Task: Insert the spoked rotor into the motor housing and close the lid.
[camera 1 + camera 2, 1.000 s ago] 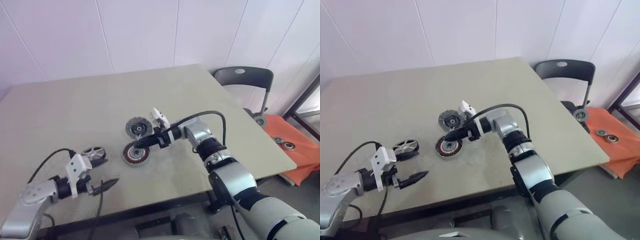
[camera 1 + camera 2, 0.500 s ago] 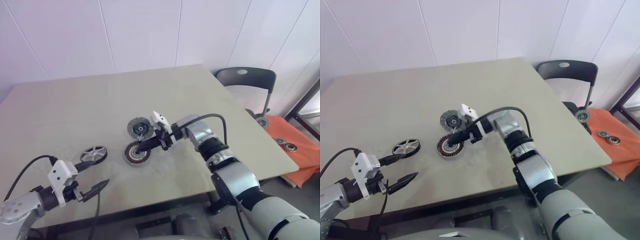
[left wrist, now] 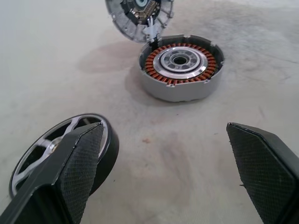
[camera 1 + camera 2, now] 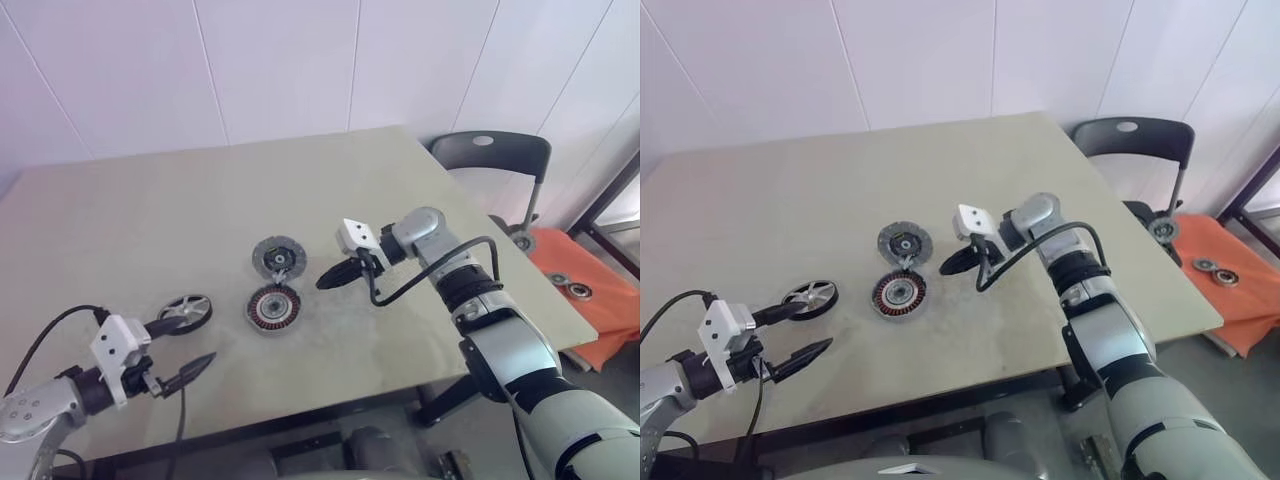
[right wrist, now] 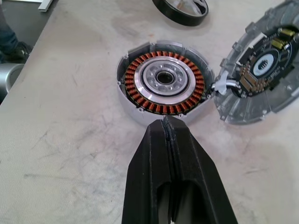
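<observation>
The right gripper has pulled away from the motor housing since a second ago — then its black fingers were lying over the housing's top, and now they are hovering to the right of it, clear of every part, pointing left with the jaws pressed together and pinching nothing. The left gripper has drawn back toward the near-left edge of the table; a second ago it was sitting closer to the spoked rotor, and now it is hanging just near of it, jaws spread wide and empty.

The three parts are lying where they were. The housing is sitting open on the table, copper windings ringing a silver hub, with nothing dropped into it — the rotor is resting flat on the table to its left, apart from it. The lid is lying just beyond the housing's far side, inner face up, its rim meeting the housing's edge at a small white fitting.
</observation>
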Available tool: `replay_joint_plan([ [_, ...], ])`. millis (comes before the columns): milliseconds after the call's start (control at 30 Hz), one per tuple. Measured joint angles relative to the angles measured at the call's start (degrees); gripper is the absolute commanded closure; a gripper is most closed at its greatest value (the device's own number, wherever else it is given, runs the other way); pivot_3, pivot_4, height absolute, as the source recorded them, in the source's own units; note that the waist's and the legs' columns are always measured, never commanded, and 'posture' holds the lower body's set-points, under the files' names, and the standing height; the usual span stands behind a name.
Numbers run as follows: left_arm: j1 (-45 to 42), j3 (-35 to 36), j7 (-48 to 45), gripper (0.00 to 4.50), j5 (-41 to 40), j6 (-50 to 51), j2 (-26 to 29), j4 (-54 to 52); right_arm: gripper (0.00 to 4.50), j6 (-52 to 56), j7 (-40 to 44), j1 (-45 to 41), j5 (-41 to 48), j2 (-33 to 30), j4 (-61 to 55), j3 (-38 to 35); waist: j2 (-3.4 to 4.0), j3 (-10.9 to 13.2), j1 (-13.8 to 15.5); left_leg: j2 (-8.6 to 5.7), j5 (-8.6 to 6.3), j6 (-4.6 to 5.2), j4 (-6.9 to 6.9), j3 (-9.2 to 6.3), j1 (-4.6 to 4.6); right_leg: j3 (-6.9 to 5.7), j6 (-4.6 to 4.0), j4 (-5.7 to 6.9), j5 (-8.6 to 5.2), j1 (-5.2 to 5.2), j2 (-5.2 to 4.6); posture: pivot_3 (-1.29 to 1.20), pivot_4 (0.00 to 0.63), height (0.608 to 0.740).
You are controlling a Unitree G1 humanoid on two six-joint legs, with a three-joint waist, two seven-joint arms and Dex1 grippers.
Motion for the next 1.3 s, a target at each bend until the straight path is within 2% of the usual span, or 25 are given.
replay_joint_plan([
  [100,2.1,0.2,2.1,0.00,0.0,0.6,-2.0,-0.7,4.48,0.2,-0.3,0.0,0.6,0.0,0.0,-0.3,0.00,0.0,0.0,0.00,0.00,0.00,0.03,0.00,0.00,0.00,-0.01,-0.01,0.00,0.03,-0.01,0.00,0.000,0.740],
  [400,15.1,3.3,10.9,0.00,-5.4,4.8,-11.9,-14.1,4.48,0.3,-2.0,0.0,0.6,1.3,0.6,-1.0,-0.02,0.0,0.1,0.00,0.00,0.00,0.06,0.01,0.03,0.02,-0.20,0.01,-0.12,0.04,-0.01,0.00,0.000,0.740],
  [600,18.7,4.8,17.2,0.00,-9.8,7.0,-18.4,-16.6,4.48,0.0,-2.2,-0.4,0.4,2.7,3.2,-0.9,-0.05,0.0,0.1,-0.01,0.00,0.00,0.14,0.04,0.03,0.03,-0.14,-0.05,-0.18,0.10,-0.02,0.00,0.000,0.740],
  [733,16.1,3.8,23.2,0.00,-10.2,8.8,-22.8,-16.5,4.48,-0.5,-2.1,-1.2,0.3,3.6,4.6,-0.8,-0.06,0.0,0.1,-0.01,0.00,0.00,0.14,0.02,0.04,0.03,-0.15,-0.01,-0.17,0.10,0.00,0.00,0.000,0.740],
  [933,7.5,3.3,32.7,0.00,-13.2,12.9,-27.0,-12.7,4.48,-1.1,-2.1,-2.0,-0.4,4.1,6.0,-0.8,-0.10,-0.1,0.2,-0.01,0.00,-0.01,0.15,0.01,0.04,0.02,-0.12,-0.01,-0.06,0.13,0.00,0.00,0.000,0.740],
  [1133,5.4,-1.1,37.3,0.00,-17.0,22.0,-27.0,-11.9,4.48,-1.1,-2.1,-2.1,-1.2,3.8,6.5,-0.8,-0.15,-0.1,0.1,-0.02,0.00,-0.01,0.11,0.01,0.03,0.02,-0.01,-0.02,0.01,0.11,0.00,0.00,0.000,0.740],
  [1300,3.1,-1.5,39.9,0.00,-18.9,24.8,-27.0,-11.5,4.48,-1.0,-2.2,-2.1,-1.4,3.1,6.8,-0.8,-0.09,-0.1,0.3,-0.02,0.01,-0.01,0.16,-0.02,0.06,0.00,-0.04,0.03,-0.01,0.15,0.00,0.00,0.000,0.740],
])
